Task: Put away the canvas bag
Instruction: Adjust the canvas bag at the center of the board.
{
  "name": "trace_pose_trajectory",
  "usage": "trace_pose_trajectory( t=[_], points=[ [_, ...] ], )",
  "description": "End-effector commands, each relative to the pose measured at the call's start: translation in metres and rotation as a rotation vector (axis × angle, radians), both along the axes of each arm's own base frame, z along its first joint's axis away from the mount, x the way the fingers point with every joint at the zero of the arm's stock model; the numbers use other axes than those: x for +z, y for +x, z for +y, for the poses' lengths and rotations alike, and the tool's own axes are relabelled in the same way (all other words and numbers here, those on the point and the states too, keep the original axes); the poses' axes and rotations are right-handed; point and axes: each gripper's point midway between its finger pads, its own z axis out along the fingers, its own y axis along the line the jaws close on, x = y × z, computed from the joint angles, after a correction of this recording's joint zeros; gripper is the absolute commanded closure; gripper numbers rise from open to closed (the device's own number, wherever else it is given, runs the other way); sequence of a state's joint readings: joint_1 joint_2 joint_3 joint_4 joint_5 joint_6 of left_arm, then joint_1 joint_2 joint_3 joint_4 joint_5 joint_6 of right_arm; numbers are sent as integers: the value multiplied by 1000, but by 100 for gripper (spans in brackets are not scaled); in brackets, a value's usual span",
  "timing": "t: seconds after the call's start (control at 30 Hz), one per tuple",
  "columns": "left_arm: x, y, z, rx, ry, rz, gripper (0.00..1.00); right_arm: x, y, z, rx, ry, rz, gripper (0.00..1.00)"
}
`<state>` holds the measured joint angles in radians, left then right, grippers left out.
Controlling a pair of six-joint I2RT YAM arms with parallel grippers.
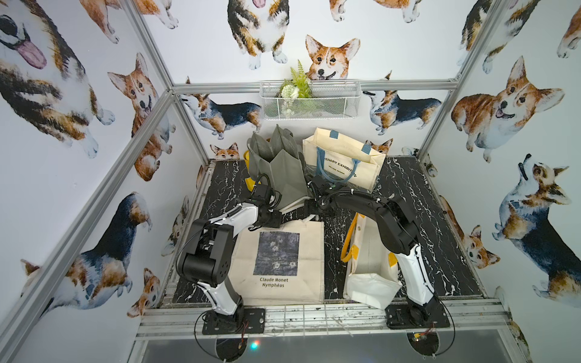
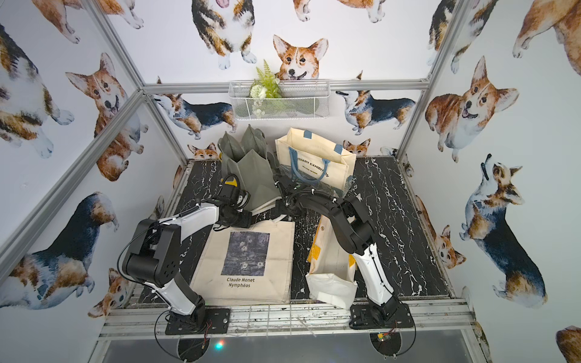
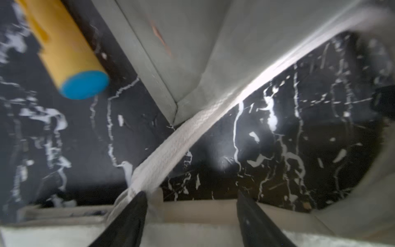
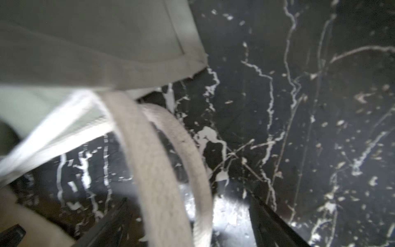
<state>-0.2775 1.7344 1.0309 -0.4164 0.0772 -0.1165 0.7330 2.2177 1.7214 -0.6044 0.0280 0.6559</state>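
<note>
The left gripper (image 3: 190,194) keeps its two dark jaws spread. A cream woven strap (image 3: 171,147) runs up to one of them and is not pinched. The right gripper (image 4: 188,196) is spread too, and two looped straps (image 4: 154,154) of rough weave pass loose between its jaws. Both grippers are at the upper edge of the canvas bag (image 1: 283,261), which lies flat at lower centre in both top views. It is a cream rectangle with a dark printed square, on the black marble-pattern table (image 1: 440,220). Behind it at centre stands a grey bag (image 1: 276,166) with stiff pointed folds. To its right stands a cream tote with blue handles (image 1: 342,157).
</note>
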Motion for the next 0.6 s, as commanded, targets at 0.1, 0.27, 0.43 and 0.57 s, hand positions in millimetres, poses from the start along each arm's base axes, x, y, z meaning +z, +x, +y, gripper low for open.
trace_pose_trajectory(
  t=[0.1, 0.27, 0.43, 0.57],
  points=[
    [0, 2, -14, -34, -59, 19, 74, -14, -2, -2, 16, -28, 33, 43],
    [-4, 0, -15, -25, -71, 42, 84, -25, -3, -1, 27, -46, 59, 60],
    [-12, -5, -17, -16, -80, 79, 100, -36, -5, -8, 40, -83, 78, 86],
    [-1, -8, -17, -14, -86, 38, 100, -35, -8, -16, 36, -109, 73, 98]
  ],
)
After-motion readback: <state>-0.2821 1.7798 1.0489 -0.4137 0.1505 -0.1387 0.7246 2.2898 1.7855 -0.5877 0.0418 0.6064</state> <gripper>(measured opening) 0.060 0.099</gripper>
